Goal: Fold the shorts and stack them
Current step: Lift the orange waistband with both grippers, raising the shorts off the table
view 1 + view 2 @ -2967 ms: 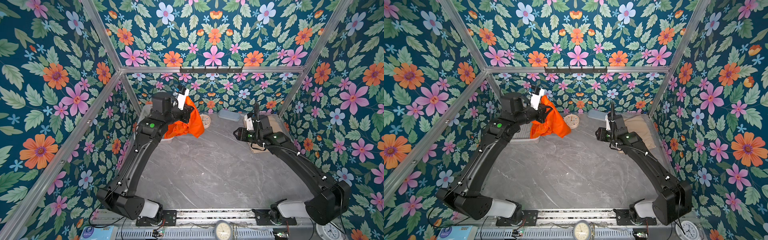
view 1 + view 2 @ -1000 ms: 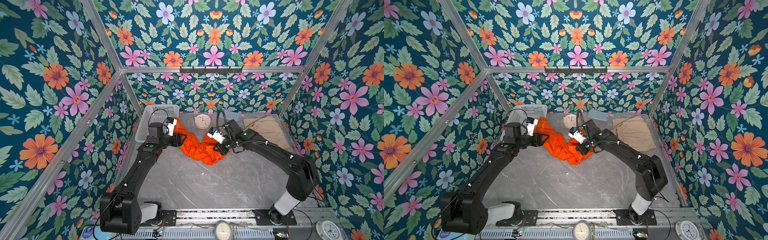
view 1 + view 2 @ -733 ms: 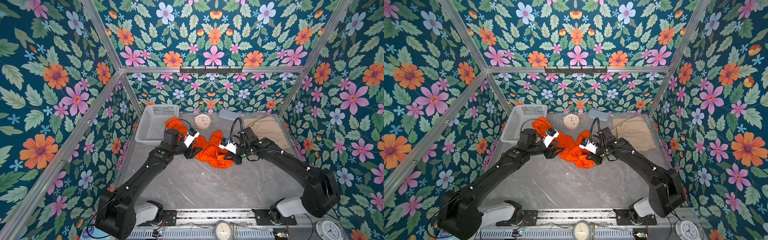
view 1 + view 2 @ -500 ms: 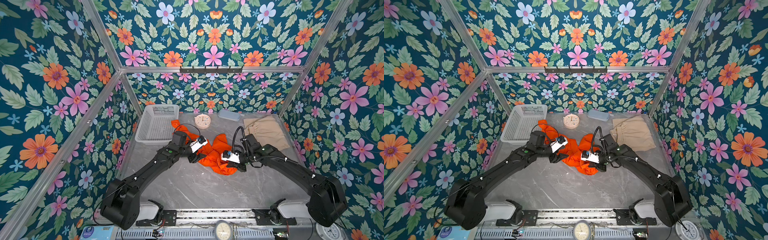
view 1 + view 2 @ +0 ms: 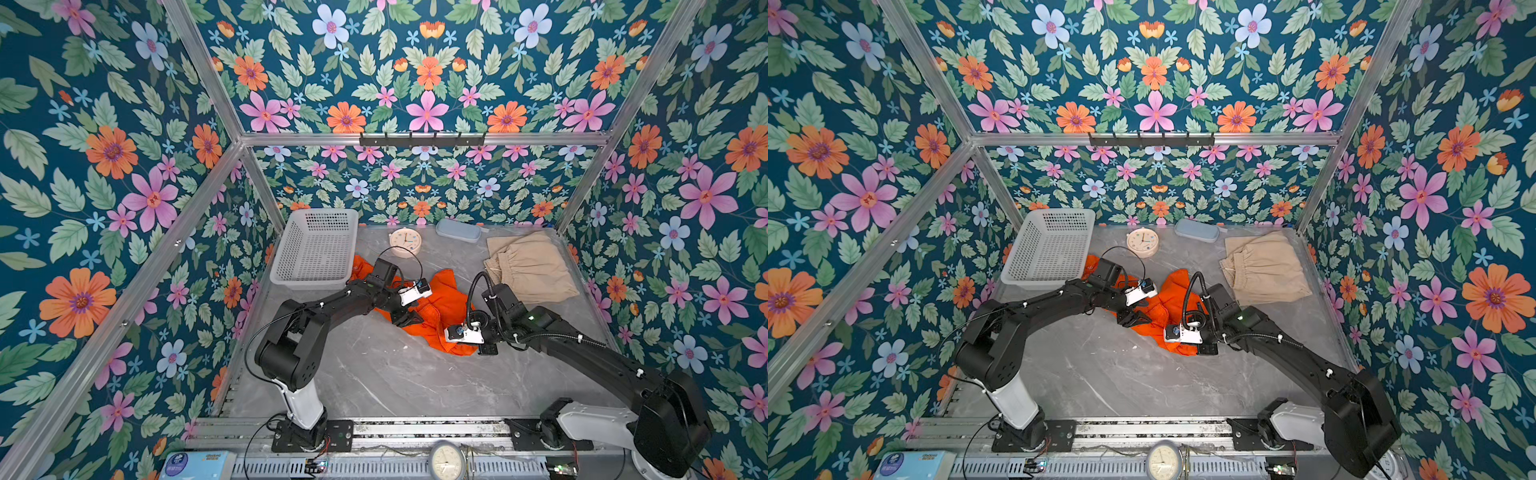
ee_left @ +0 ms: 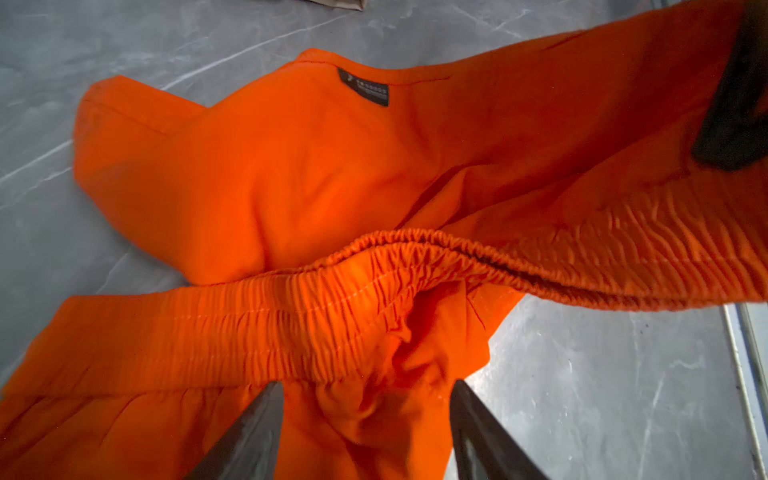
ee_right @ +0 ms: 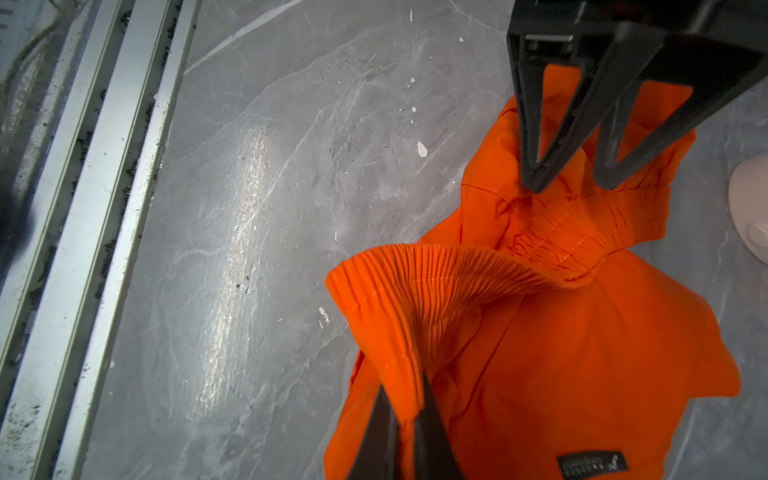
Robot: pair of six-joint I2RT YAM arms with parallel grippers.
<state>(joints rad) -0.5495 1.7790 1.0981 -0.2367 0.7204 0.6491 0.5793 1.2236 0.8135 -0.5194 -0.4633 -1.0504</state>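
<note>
Orange shorts (image 5: 446, 305): lay crumpled at the centre of both top views on the grey table (image 5: 386, 374), with the gathered waistband raised.
Right gripper (image 7: 405, 411): jaws were pinched tight on the orange waistband, at lower middle of the right wrist view.
Left gripper (image 6: 365, 415): jaws stood spread apart, tips down at the orange cloth, gripping nothing.
Beige shorts (image 5: 530, 270): lay flat at the right rear, apart from the orange pair.
Basket (image 5: 291, 253): stood at the left rear, just beside the orange cloth.
</note>
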